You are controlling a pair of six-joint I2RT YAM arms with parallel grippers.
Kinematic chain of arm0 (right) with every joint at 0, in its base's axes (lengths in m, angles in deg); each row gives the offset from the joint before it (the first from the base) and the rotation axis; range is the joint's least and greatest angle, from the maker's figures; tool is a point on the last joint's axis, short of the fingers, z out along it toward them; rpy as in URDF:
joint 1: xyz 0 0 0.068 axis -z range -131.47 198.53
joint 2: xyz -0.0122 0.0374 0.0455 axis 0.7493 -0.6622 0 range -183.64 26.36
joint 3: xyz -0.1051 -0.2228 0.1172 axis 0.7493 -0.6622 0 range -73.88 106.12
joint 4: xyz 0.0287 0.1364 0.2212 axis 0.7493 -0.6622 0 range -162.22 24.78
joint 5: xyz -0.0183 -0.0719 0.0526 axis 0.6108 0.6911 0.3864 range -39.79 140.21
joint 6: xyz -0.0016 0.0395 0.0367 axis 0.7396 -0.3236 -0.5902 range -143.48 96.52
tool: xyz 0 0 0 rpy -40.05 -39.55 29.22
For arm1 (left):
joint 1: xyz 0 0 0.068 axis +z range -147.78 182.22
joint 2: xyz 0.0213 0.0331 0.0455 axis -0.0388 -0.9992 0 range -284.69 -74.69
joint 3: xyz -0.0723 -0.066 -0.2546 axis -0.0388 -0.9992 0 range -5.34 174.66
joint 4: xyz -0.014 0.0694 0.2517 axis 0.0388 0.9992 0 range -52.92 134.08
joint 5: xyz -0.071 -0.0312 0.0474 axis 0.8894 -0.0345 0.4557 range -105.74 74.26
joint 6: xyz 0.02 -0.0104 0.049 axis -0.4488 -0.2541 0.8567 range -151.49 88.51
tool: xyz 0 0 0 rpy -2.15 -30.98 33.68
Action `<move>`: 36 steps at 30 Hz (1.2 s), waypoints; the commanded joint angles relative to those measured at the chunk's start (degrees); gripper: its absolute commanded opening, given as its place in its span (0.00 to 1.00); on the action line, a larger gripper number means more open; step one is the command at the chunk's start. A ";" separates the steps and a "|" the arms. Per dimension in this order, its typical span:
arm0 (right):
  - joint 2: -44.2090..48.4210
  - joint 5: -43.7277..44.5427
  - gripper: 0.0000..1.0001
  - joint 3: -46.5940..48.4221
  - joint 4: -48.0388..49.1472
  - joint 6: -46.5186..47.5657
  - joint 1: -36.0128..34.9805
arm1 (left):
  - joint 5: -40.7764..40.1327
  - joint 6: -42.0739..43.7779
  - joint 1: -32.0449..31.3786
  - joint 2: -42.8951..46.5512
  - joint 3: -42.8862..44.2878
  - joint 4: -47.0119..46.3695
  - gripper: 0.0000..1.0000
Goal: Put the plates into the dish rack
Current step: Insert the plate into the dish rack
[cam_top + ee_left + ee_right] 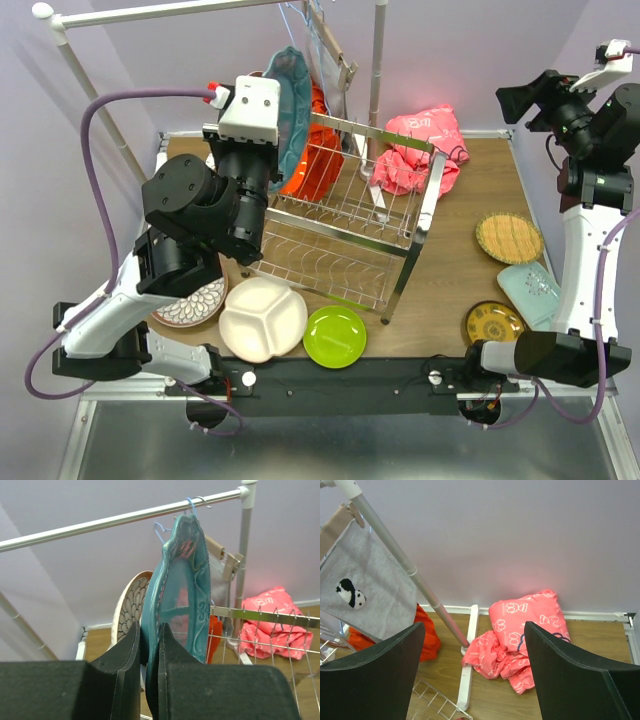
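Our left claw is clenched on the lower rim of the teal plate, which stands on edge, raised above the back left corner of the dish rack. Close behind the teal plate in the wrist view sits a cream plate with a dark scale pattern, also on edge. Right above, the clothes rail crosses. A blue hanger hooked on it appears just at the plate's top edge, and a grey cloth clipped to the rail hangs over the rack's back side. We see something orange-red at the rack's rear, but cannot tell if it is plate or cloth.

On the table near the left arm lie the floral plate, the white divided plate and the lime green plate.

Our right claw is released, jaws wide, high at the right, facing the pink cloth. Below it lie a woven yellow plate, a pale aqua plate and a yellow patterned plate.
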 commanded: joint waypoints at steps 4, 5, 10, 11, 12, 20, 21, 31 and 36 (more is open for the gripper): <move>0.07 0.78 0.89 -1.24 -0.51 0.33 0.31 | -2.17 2.03 -0.33 1.55 -1.47 -9.79 0.00; 0.16 0.70 0.89 -1.33 -0.51 0.42 0.31 | -1.73 1.94 -0.16 1.55 -1.65 -9.61 0.00; 0.69 0.70 0.89 -1.86 -0.51 0.33 0.31 | 2.75 -2.02 2.21 0.24 -0.86 -4.95 0.00; 0.77 0.78 0.89 -2.03 -0.51 0.42 0.31 | 2.93 -1.67 2.65 0.15 -0.77 -5.03 0.00; 0.86 0.78 0.89 -2.12 -0.60 0.42 0.31 | 3.71 -1.67 3.00 -0.11 -0.77 -4.95 0.00; 1.56 1.05 0.89 -3.00 -0.51 0.51 0.31 | 10.40 -4.04 8.72 -0.82 -1.30 -3.28 0.00; 1.57 1.05 0.89 -2.92 -0.51 0.59 0.31 | 11.45 -4.65 9.16 -0.82 -1.21 -3.02 0.00; 1.30 0.70 0.89 -3.09 -0.51 0.15 0.31 | 15.85 -7.65 12.15 -0.47 -4.20 -0.55 0.00; 1.48 0.61 0.89 -3.44 -0.51 0.15 0.31 | 16.03 -7.38 12.85 -0.38 -5.87 -0.46 0.00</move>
